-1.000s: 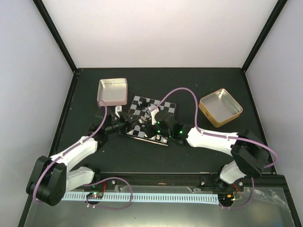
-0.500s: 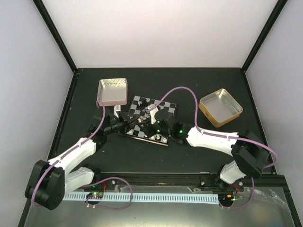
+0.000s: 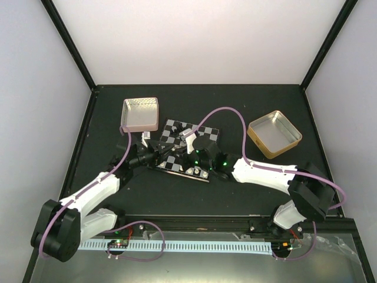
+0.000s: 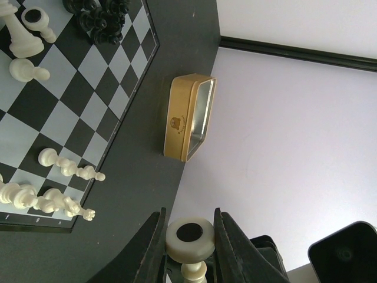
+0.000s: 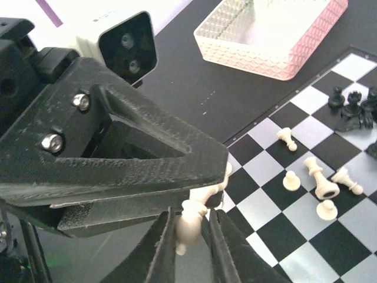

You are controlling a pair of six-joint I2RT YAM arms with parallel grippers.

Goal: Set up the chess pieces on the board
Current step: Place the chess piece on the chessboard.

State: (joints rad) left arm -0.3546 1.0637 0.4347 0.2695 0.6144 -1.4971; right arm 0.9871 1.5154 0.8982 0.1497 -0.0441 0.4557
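The board (image 3: pixel 177 131) lies mid-table, with cream pieces (image 5: pixel 321 177) and black pieces (image 5: pixel 353 109) scattered on it. It also shows in the left wrist view (image 4: pixel 59 112). My two grippers meet tip to tip over its near left edge. My left gripper (image 4: pixel 189 227) is shut on the round base of a cream-white piece (image 4: pixel 189 240). My right gripper (image 5: pixel 189 219) is closed around the head end of that same piece (image 5: pixel 189 227). The left gripper's black finger (image 5: pixel 135 159) fills the left of the right wrist view. In the top view the left gripper (image 3: pixel 171 154) and right gripper (image 3: pixel 181 155) hide the piece.
A pink tin (image 3: pixel 140 114) stands just left of and beyond the board, also in the right wrist view (image 5: pixel 277 32). A gold tin (image 3: pixel 274 134) stands to the right, also in the left wrist view (image 4: pixel 188 118). Several cream pieces (image 4: pixel 53 197) line the board's near edge.
The right wrist has shifted slightly away from the bases over the board. The left arm has barely moved. Both grippers stay together at the same spot.
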